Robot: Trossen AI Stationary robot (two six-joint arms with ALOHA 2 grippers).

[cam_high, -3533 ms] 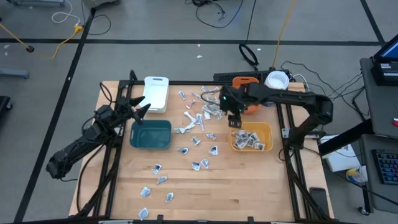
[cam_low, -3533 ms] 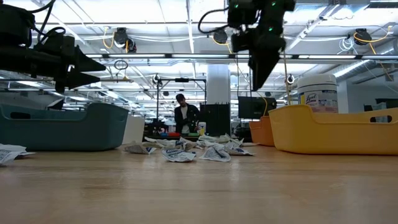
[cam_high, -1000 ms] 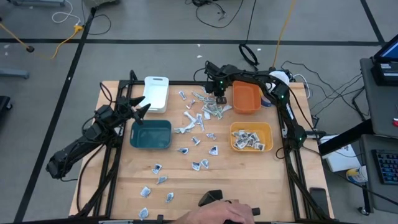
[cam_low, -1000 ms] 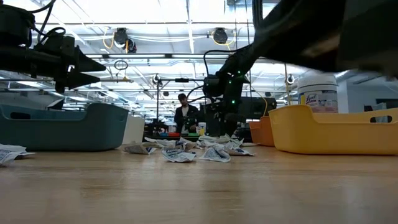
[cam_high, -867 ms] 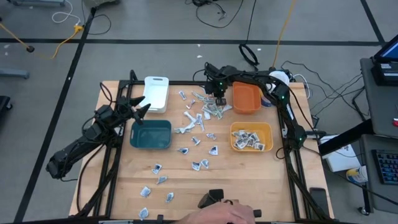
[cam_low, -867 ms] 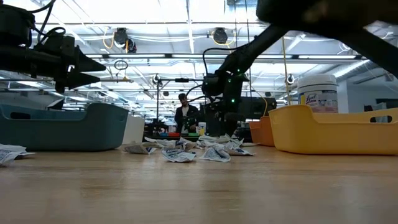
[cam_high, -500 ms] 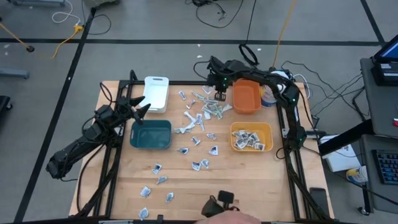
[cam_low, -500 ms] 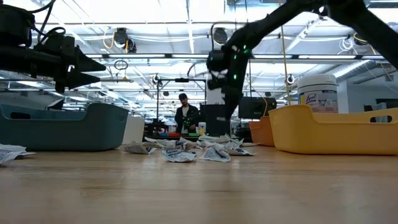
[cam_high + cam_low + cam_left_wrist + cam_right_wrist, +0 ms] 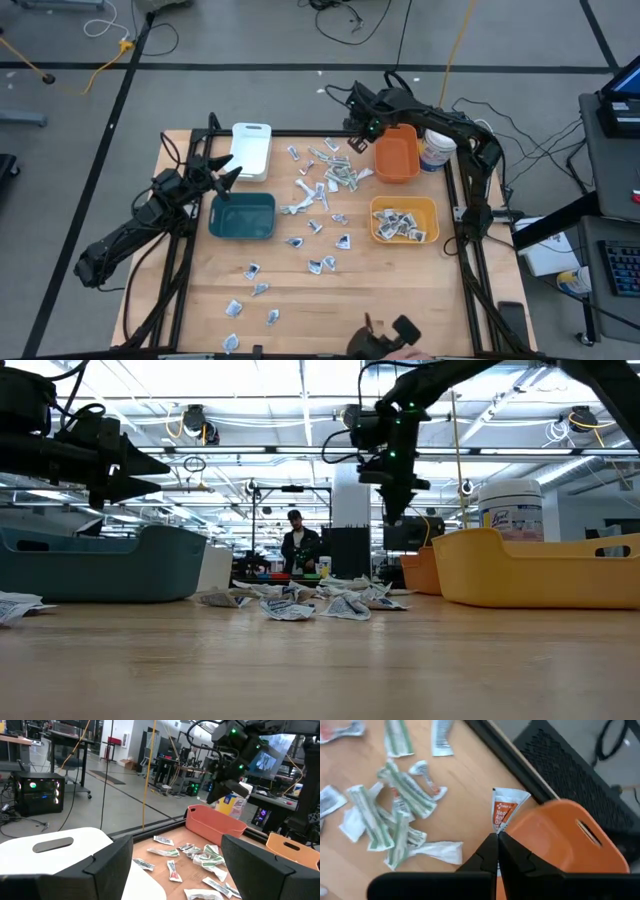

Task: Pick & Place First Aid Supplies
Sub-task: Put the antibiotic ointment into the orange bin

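The small white packet (image 9: 503, 810) pinched at the right end effector (image 9: 498, 851) carries orange print starting "Neo", with "An" and "Oi" on the lines beneath; the rest is cut off. The round tub's (image 9: 511, 508) label is too blurred to read.

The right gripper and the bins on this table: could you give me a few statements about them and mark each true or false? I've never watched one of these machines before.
1. The right gripper is shut on a small packet with orange print. True.
2. That gripper hangs by the rim of the orange bin. True.
3. The yellow bin holds nothing. False: several packets lie in it.
4. The left gripper is also carrying a packet. False: it is open and holds nothing, hovering near the teal bin and the white bin.
5. Loose packets lie scattered on the wooden table. True.
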